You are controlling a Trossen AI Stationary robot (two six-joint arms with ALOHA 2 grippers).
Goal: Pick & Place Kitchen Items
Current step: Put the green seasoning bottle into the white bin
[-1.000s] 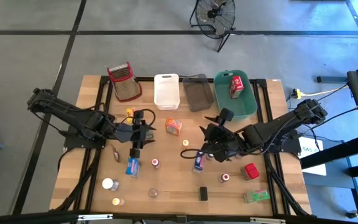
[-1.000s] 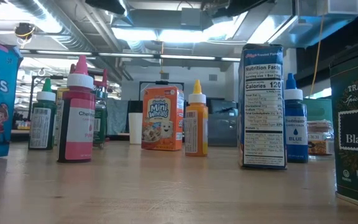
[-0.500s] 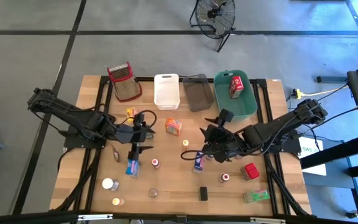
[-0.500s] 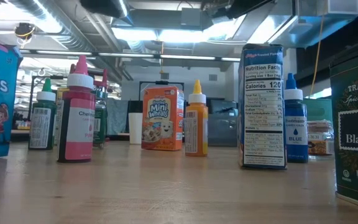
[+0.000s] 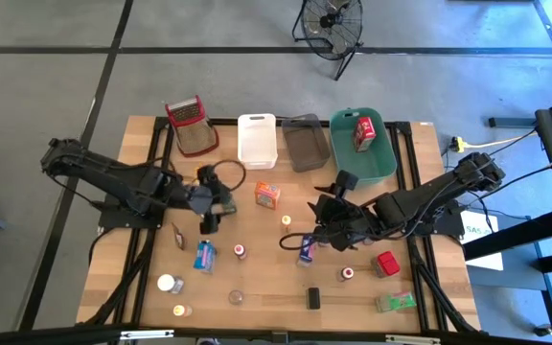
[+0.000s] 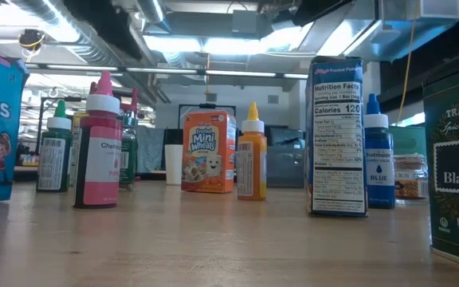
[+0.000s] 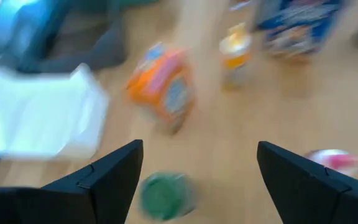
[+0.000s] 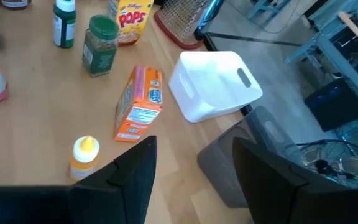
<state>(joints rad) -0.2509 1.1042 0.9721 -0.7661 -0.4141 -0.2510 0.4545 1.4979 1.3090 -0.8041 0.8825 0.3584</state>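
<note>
The left hand (image 5: pixel 214 199) hovers over the left middle of the wooden worktop (image 5: pixel 257 283), its two fingers (image 7: pixel 110 180) spread wide with nothing between them. In its wrist view a green-capped jar (image 7: pixel 163 194) stands on the wood between the fingers, blurred. A blue cereal box (image 5: pixel 204 256) lies just in front of the hand, toward the worktop's near edge, clear of it.

The right hand (image 5: pixel 326 222) hangs over the worktop's middle, right of centre. Its fingers (image 8: pixel 132 171) stand apart with nothing held. A blue box (image 5: pixel 306 248) lies just beside it, and a yellow-capped bottle (image 5: pixel 286 220) stands near.

An orange Mini Wheats box (image 5: pixel 267 195) lies between the two hands, near the white bin (image 5: pixel 257 140). Along the far edge, from left, sit a red-rimmed wire basket (image 5: pixel 190 126), the white bin, a grey bin (image 5: pixel 304 141) and a green bin (image 5: pixel 381 163) with a red box (image 5: pixel 364 129) inside it.

Other kitchen items are scattered toward the near edge: a pink-capped bottle (image 5: pixel 241 251), a white-lidded jar (image 5: pixel 168 284), a red box (image 5: pixel 386 263), a green packet (image 5: pixel 395 302) and a small dark tin (image 5: pixel 313 298).
</note>
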